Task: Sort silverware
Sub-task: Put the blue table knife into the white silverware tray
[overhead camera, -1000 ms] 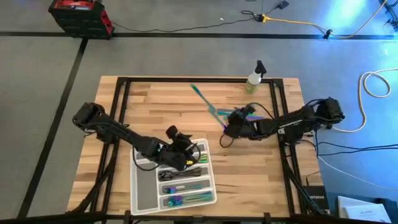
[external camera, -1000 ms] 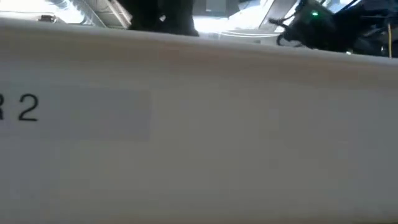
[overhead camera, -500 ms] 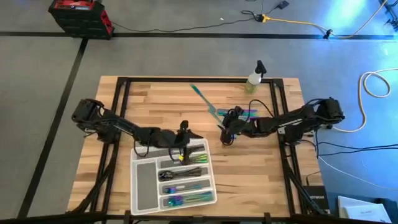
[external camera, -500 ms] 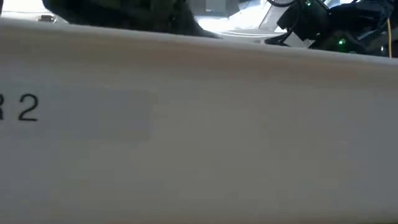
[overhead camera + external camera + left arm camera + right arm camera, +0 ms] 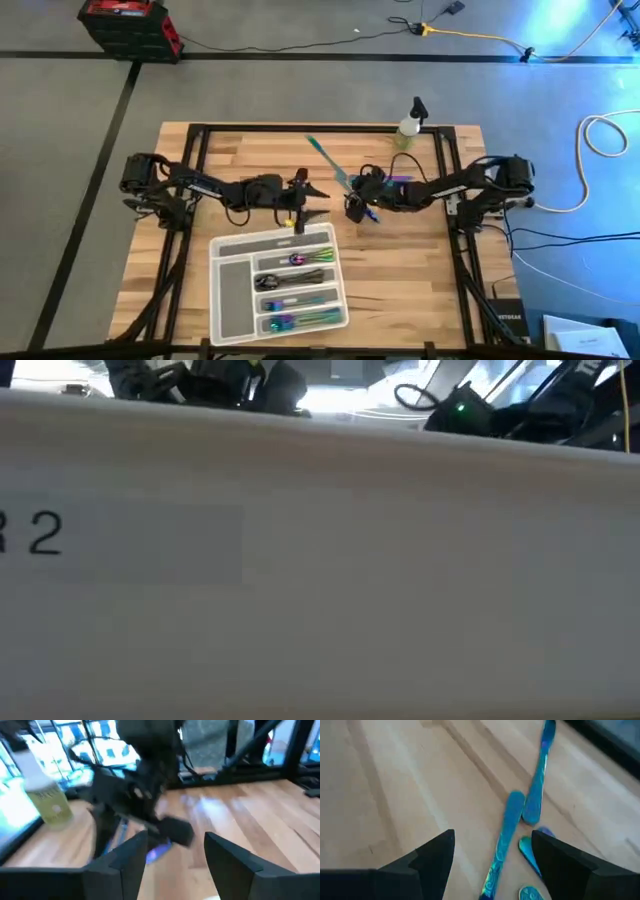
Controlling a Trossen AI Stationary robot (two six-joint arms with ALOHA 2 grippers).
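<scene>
I saw the translucent white compartment tray (image 5: 226, 300) mostly filled; several iridescent teal utensils (image 5: 506, 832) lay unsorted on the wooden counter (image 5: 400, 270). Both end effectors, left (image 5: 172, 852) and right (image 5: 492, 865), gaped empty, apparently.

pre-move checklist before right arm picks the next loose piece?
1. Right gripper open: ok.
2. Right gripper empty: ok, nothing between the fingers.
3. Loose silverware ahead of it on the table: ok, several pieces lying close together.
4. Left gripper out of the tray: ok, open beside the tray's far edge.
5. Spray bottle upright, apart from the pile: ok.
</scene>
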